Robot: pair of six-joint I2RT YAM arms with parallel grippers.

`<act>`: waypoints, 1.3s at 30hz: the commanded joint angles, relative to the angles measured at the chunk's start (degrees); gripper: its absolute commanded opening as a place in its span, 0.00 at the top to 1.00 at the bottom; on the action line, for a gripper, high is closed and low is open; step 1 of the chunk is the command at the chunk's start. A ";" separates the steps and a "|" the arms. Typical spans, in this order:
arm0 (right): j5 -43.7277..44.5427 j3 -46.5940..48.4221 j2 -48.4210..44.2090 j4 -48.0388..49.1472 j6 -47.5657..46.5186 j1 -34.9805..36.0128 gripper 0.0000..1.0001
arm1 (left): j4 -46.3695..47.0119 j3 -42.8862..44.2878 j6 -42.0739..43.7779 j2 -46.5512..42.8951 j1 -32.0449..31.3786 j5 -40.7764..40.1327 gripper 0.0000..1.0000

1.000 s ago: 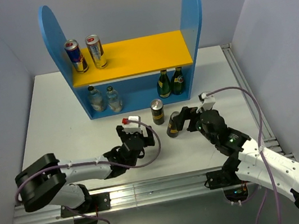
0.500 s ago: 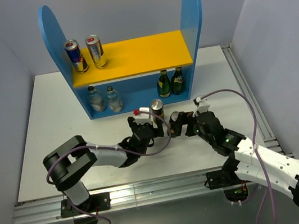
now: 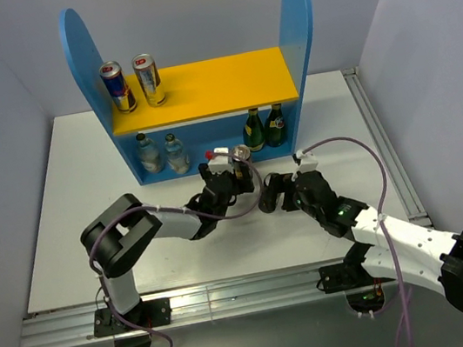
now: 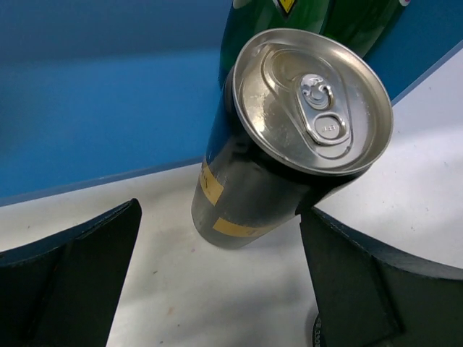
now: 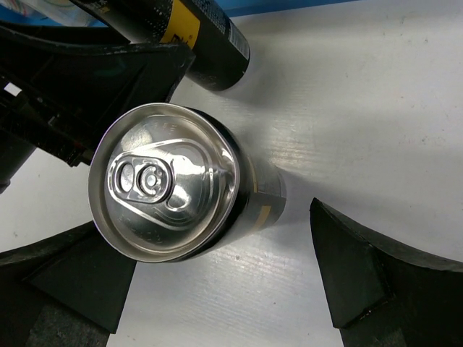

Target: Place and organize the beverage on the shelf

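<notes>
One black-and-gold can (image 4: pixel 289 144) stands on the table just in front of the shelf (image 3: pixel 199 80). My left gripper (image 4: pixel 217 224) is open around it, the right finger close against the can's side. A second black-and-gold can (image 5: pixel 173 195) stands a little nearer, between the fingers of my open right gripper (image 5: pixel 217 253), closer to the left finger (image 5: pixel 72 278). On the shelf's yellow board stand a blue-and-silver can (image 3: pixel 115 86) and a gold can (image 3: pixel 148 79). Two clear bottles (image 3: pixel 162 153) stand on the lower level at the left.
Two dark green bottles (image 3: pixel 264 128) stand on the lower level at the right, right behind the left gripper's can. Both grippers (image 3: pixel 230 178) (image 3: pixel 274 191) work close together mid-table. Grey walls enclose the table (image 3: pixel 84 188); a metal rail runs along its right edge (image 3: pixel 381 141).
My left gripper has travelled right and toward the shelf, and its fingers now straddle the rear can. The right gripper has come down around the nearer can. The rear can has shifted slightly toward the shelf.
</notes>
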 commanded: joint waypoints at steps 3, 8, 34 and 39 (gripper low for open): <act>1.04 1.53 1.57 4.87 0.08 0.44 0.00 | 4.31 3.10 1.16 1.82 0.76 3.23 0.02; 1.47 1.53 2.10 5.49 -0.10 0.44 0.00 | 3.78 5.21 1.42 3.49 1.02 4.29 0.04; 1.30 2.14 6.84 8.39 -0.45 0.52 0.23 | 3.17 3.12 1.69 1.92 2.96 2.53 1.00; 1.56 3.72 9.57 8.30 -0.72 0.52 0.55 | 3.43 -2.16 1.51 -1.69 2.08 0.34 1.00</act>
